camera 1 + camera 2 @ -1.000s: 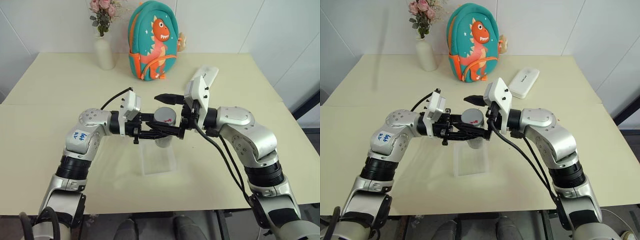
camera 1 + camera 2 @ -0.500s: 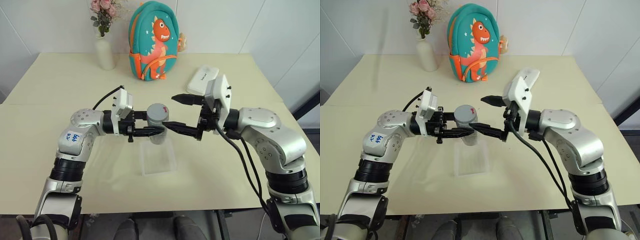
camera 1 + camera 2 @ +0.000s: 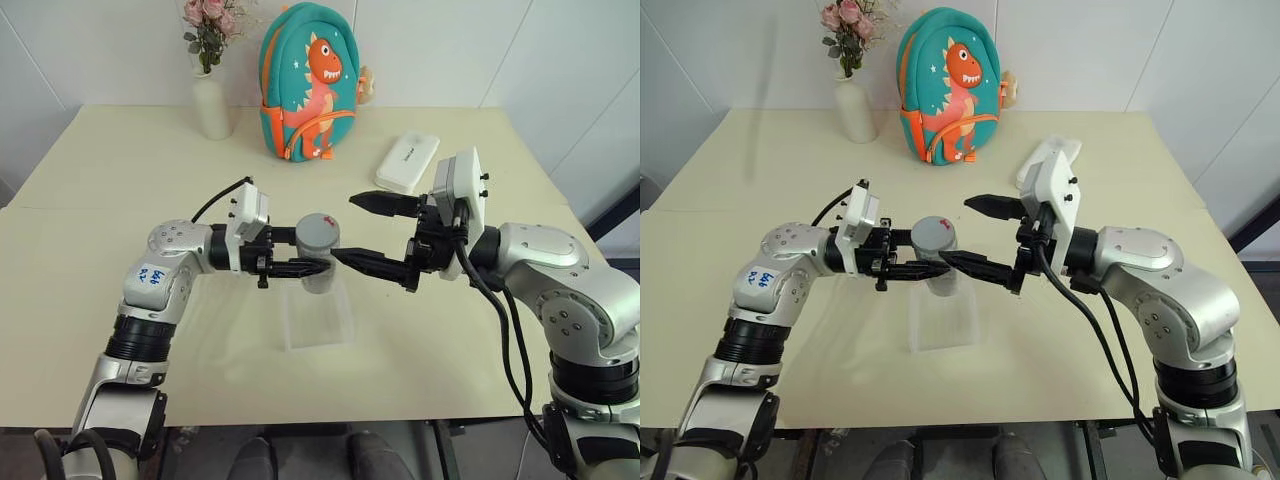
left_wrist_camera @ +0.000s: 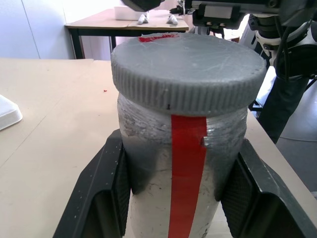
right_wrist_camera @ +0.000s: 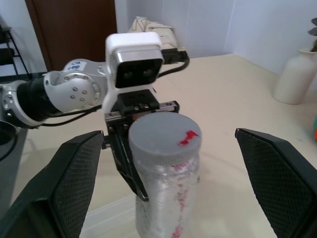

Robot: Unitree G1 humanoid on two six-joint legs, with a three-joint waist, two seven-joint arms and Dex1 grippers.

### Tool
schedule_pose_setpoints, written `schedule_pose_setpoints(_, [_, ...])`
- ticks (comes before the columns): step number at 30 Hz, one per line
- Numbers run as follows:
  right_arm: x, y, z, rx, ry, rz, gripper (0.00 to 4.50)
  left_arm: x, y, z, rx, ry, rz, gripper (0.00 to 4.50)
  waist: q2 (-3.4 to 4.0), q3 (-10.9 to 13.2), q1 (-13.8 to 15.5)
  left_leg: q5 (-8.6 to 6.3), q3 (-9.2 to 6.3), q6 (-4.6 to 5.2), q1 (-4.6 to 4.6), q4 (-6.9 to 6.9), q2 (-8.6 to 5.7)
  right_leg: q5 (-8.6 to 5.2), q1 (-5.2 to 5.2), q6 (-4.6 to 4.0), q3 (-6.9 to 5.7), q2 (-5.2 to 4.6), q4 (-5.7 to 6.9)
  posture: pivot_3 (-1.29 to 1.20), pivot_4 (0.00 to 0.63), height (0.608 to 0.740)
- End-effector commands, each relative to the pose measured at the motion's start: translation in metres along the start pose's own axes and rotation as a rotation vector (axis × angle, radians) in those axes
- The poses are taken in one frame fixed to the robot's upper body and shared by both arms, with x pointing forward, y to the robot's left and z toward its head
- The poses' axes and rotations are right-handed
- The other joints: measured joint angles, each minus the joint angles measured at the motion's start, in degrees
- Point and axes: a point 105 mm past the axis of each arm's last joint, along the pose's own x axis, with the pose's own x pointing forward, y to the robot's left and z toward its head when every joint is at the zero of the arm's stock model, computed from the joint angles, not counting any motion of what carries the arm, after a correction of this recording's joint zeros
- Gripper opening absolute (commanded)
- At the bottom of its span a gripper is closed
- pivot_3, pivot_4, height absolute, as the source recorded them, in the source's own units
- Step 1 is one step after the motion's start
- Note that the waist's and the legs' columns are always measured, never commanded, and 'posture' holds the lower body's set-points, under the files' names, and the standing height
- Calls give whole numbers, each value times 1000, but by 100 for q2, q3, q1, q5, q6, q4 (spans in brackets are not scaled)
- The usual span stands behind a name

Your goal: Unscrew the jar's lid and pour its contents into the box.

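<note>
Near edge of table [image 3: 90, 340]: the box [image 3: 316, 318], clear and shallow, lying flat directly under the raised jar. No contents visible in it.

Above the box: the jar [image 3: 319, 262], held upright in the air, long axis vertical, lid up. Left gripper [image 3: 318, 252] reaching in level from the robot's left, clamped on the jar body below the cap; in the left wrist view both black fingers [image 4: 115, 174] pressed against the clear wall on either side of the red label strip. The lid [image 4: 188, 69] seated on the jar, grey, ribbed rim, red mark on top; threads apparently not yet released.

Contents: not discernible through the scuffed wall.

Right gripper [image 3: 364, 231] level, pointing toward the jar from the robot's right, fingers spread wide, empty. One fingertip [image 3: 337, 256] near the jar's side, the other higher and farther back; neither touching the lid. Right wrist view: jar centred between the two spread fingers, lid top facing up.

Relation for next move: lid lies straight ahead of the right gripper, between its open fingers; judged requirement is advance and closure around the cap rim, then twist about the vertical axis.

Farther back: white oblong case [image 3: 407, 162], dinosaur backpack [image 3: 307, 82], vase with flowers [image 3: 209, 104].
</note>
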Motion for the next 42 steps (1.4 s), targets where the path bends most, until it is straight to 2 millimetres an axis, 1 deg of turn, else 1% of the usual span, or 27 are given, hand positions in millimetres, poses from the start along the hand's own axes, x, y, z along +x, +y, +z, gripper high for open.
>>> schedule_pose_setpoints(1, [-1, 6, 16, -47, -45, 13, 4464, 3, 1, 10, 52, -12, -18, 1992, 0, 0, 0, 0, 0, 0, 0, 0, 0, 0, 0, 0, 0, 0, -1, 0, 150, 740])
schedule_pose_setpoints(4, [8, 4, 17, -45, -74, 3, 4464, 5, 1, 11, 57, -12, -23, 1992, 0, 0, -15, 0, 0, 0, 0, -2, 1, 0, 0, 0, 0, 1, -1, 0, 150, 740])
schedule_pose_setpoints(6, [19, 1, 11, -49, -62, -17, 4464, 7, 0, 12, 64, -15, -33, 1992, 0, 0, -26, 0, 0, 0, 0, -2, 1, 0, 0, 0, 0, 1, 0, 0, 150, 740])
schedule_pose_setpoints(8, [26, -1, 6, -55, -51, -27, 4464, 9, 0, 12, 66, -20, -39, 1992, 0, 0, -27, 0, 0, 0, 1, 0, 1, 0, 0, 0, 0, 1, 2, 0, 150, 740])
schedule_pose_setpoints(13, [37, 3, 10, -55, -95, 2, 4464, 11, -1, 13, 67, -24, -44, 1992, 1, 0, -16, -1, -1, 1, -1, 1, 0, 0, -1, 0, 0, 0, 0, 0, 150, 740])
schedule_pose_setpoints(20, [49, 5, 5, -63, -93, 17, 4464, 12, -3, 12, 69, -25, -49, 1992, 1, 1, -24, -1, -1, 1, 0, 0, 0, 0, -1, 0, -1, 1, 3, 0, 150, 740])
schedule_pose_setpoints(24, [50, 5, 2, -76, -81, 26, 4464, 12, -4, 12, 69, -25, -49, 1992, 1, 0, -20, -1, -1, 1, 0, 2, 0, 0, -1, 0, -1, 1, 4, 0, 150, 740])
schedule_pose_setpoints(32, [53, -5, -2, -100, -66, -14, 4464, 13, -4, 10, 70, -21, -51, 1992, 1, 1, -24, -1, -1, 1, 0, 2, 0, 0, -1, 0, -1, 1, 5, 0, 150, 740])
schedule_pose_setpoints(36, [47, -15, -1, -115, -55, -54, 4464, 11, -3, 11, 69, -19, -47, 1992, 2, 1, -23, -1, -1, 1, 0, 2, 0, 0, -1, 0, -1, 1, 6, 0, 150, 740])
schedule_pose_setpoints(42, [33, -19, -4, -120, -16, -88, 4464, 7, -1, 10, 64, -11, -34, 1992, 2, 1, -23, -1, -1, 1, 0, 2, 0, 0, -1, 0, 0, 1, 6, 0, 150, 740])
